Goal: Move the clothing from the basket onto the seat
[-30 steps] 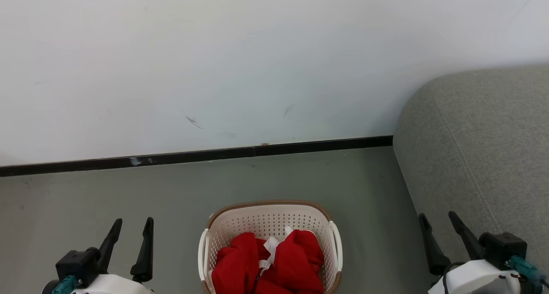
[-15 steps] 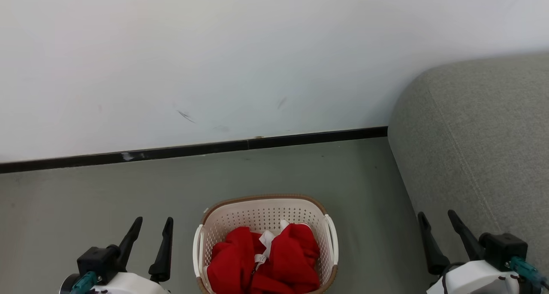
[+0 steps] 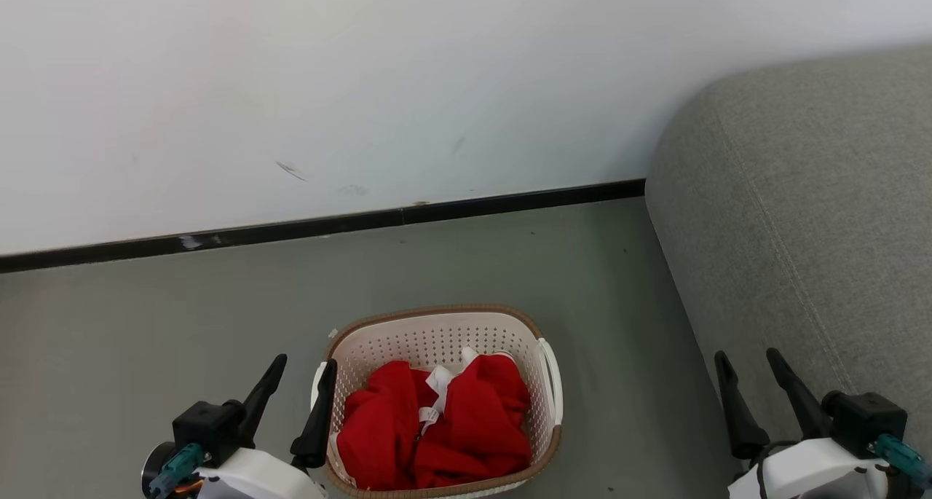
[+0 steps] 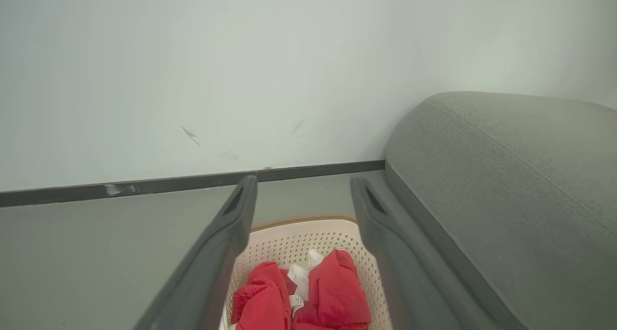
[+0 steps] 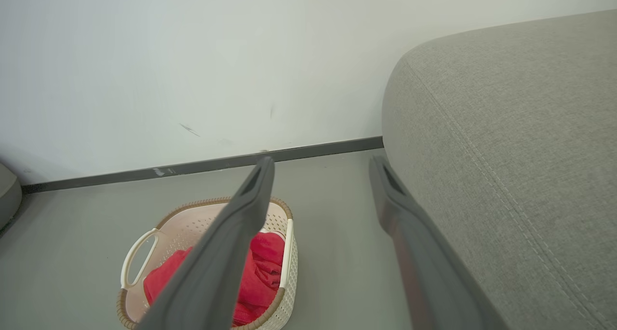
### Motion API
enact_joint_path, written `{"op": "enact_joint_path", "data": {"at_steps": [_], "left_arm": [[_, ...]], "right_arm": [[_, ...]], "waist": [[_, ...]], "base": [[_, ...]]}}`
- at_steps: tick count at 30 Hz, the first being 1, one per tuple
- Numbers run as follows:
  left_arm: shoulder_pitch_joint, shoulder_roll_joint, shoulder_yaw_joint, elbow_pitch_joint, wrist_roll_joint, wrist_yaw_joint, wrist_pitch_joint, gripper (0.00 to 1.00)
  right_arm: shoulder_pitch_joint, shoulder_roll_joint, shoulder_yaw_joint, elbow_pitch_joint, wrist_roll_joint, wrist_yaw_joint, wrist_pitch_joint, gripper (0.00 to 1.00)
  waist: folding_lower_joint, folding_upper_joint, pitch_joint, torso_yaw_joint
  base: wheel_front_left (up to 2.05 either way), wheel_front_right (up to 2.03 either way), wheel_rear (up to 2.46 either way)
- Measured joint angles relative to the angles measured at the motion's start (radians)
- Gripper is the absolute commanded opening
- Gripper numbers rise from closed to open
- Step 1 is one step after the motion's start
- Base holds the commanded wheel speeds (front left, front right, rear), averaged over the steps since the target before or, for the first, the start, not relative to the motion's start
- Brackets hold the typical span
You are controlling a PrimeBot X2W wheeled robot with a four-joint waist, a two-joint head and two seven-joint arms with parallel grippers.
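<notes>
Head view, read from left to right. The left pincer (image 3: 306, 360) sat at the left side of the basket (image 3: 437, 312), its two dark fingers spread apart with nothing between them: released. Its inner finger overlapped the basket's left handle in the head view, and whether the two touched could not be told. In the left wrist view the basket and its load showed between the same two fingers.

The basket was an oval cream-white tub with perforated walls and a brown rim, standing upright on the grey floor (image 3: 182, 317). The clothing (image 3: 480, 422), bright red fabric, lay crumpled in two mounds inside the basket, below its rim. A white strip (image 3: 439, 384) with a small label showed in the fold between the mounds.

Beyond the basket, a black skirting (image 3: 364, 221) ran along the foot of a white wall (image 3: 408, 76) marked by a few dark scuffs. A band of floor separated the basket from what stood to its right.

The right pincer (image 3: 745, 353) was well to the right of the basket, across that band, with its fingers likewise parted and empty: released. The seat (image 3: 815, 215), a large grey woven cushion with a rounded corner and a stitched seam, stood right of the basket and apart from it, just beside the right pincer.
</notes>
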Motion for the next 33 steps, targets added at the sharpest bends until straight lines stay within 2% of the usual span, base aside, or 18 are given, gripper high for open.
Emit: {"op": "enact_joint_path", "data": {"at_steps": [16, 33], "left_arm": [[-0.077, 0.018, -0.089, 0.002, -0.024, 0.000, 0.000, 1.00], [-0.171, 0.078, -0.209, 0.036, -0.022, 0.000, 0.029, 1.00]], "right_arm": [[-0.014, 0.001, 0.056, -0.020, 0.033, 0.000, 0.000, 1.00], [-0.147, 0.000, 0.120, -0.059, 0.055, 0.000, 0.000, 1.00]], "waist": [[0.0000, 0.0000, 0.123, -0.049], [0.0000, 0.0000, 0.291, -0.101]], "base": [[0.00, 0.00, 0.00], [0.00, 0.00, 0.00]]}}
